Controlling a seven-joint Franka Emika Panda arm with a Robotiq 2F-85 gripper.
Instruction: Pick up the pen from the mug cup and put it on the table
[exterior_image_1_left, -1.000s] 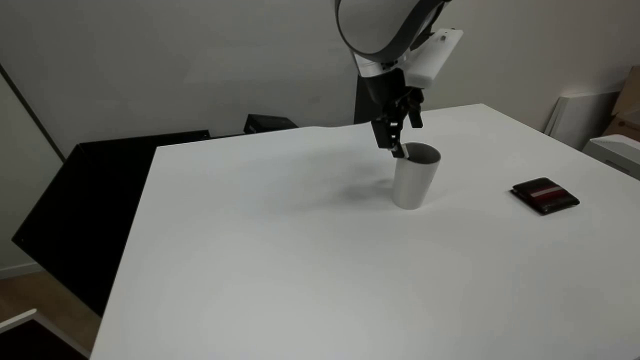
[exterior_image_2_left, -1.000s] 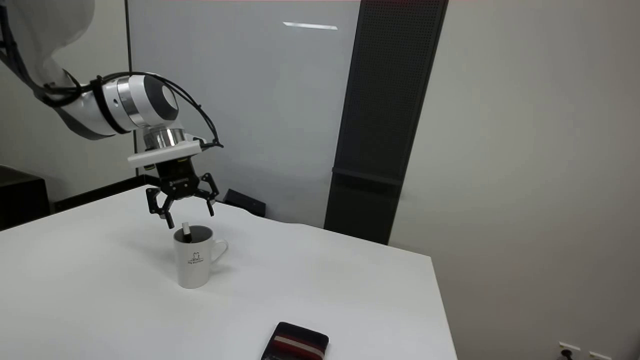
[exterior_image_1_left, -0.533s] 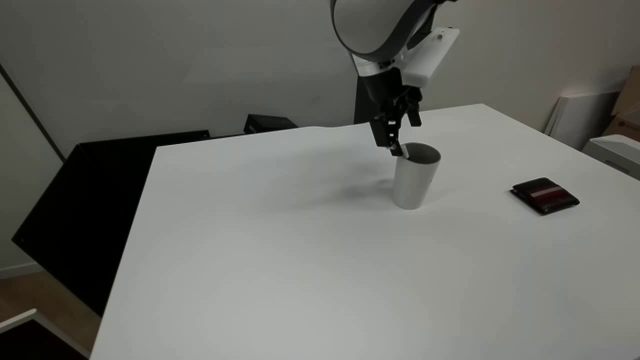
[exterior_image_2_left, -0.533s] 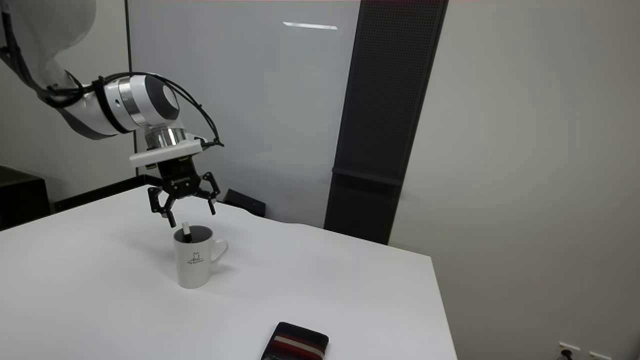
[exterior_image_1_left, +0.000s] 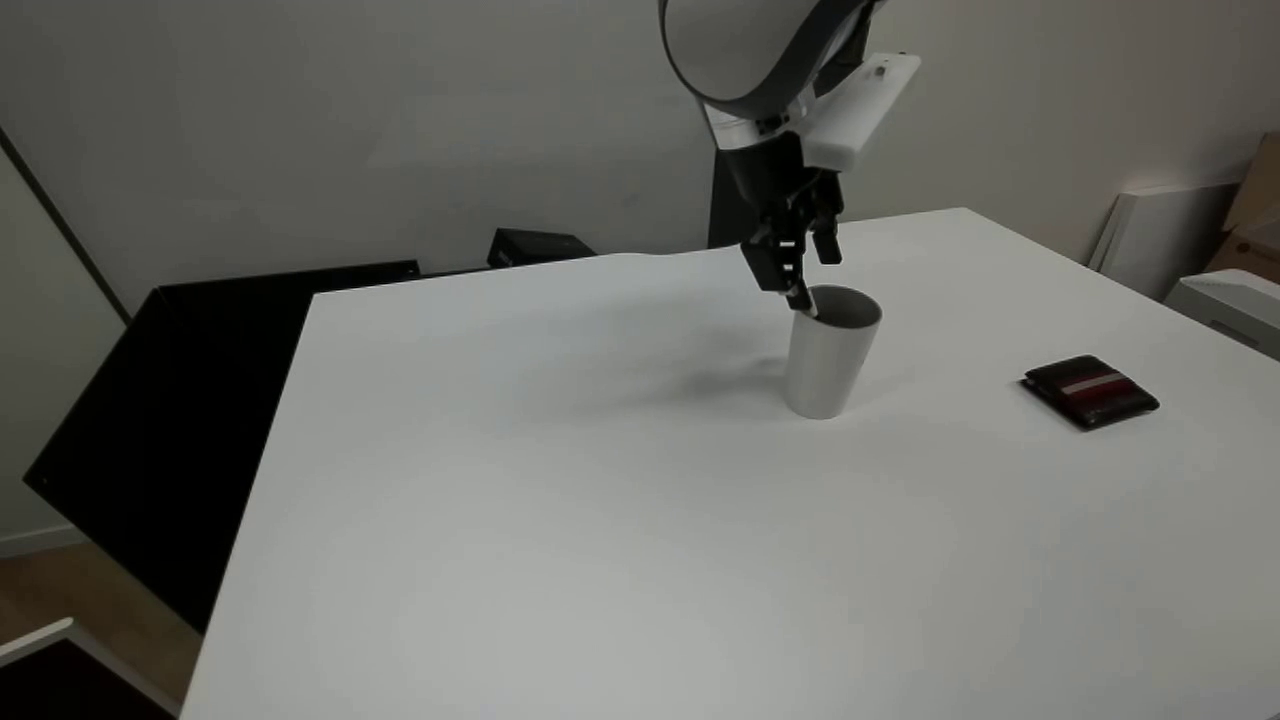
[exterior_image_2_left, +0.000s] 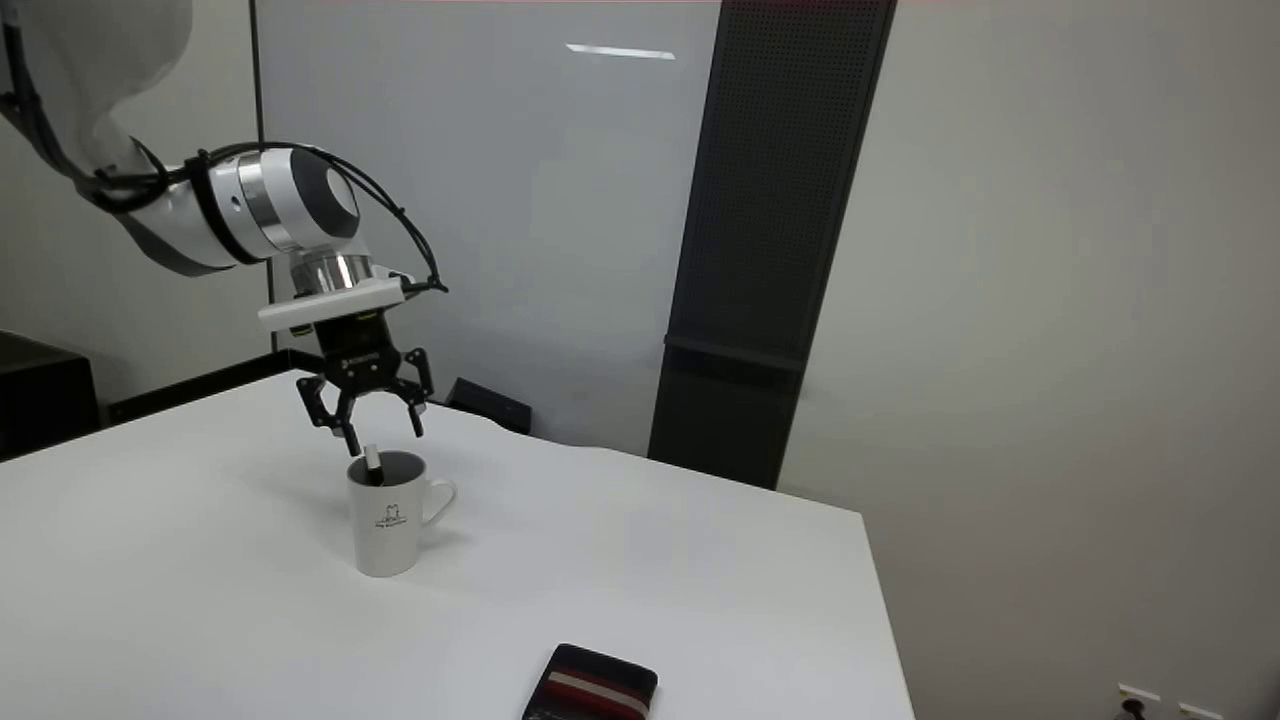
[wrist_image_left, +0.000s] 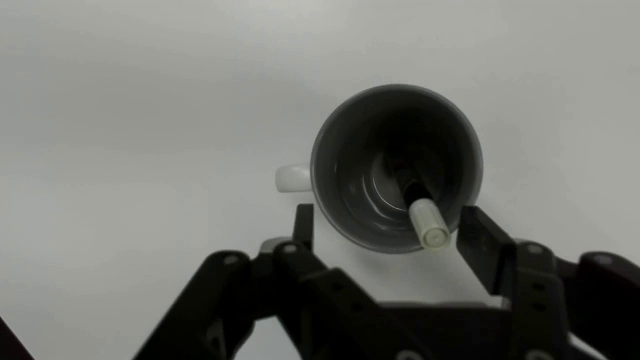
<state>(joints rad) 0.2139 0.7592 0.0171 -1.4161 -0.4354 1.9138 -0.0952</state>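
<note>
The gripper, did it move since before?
Yes, a little. In an exterior view the gripper has narrowed: against the mug cup, which hasn't moved, its finger nearer the pen shifted rightward in the picture.

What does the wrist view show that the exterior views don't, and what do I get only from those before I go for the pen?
Only the wrist view: the inside bottom of the mug, and the way the pen slants down into it.

Only the exterior views: the arm above the hand, and the mug's outer side; its print shows in an exterior view.

Shared: the hand open, the pen's pale end sticking out at the mug's rim, and the white table.
</note>
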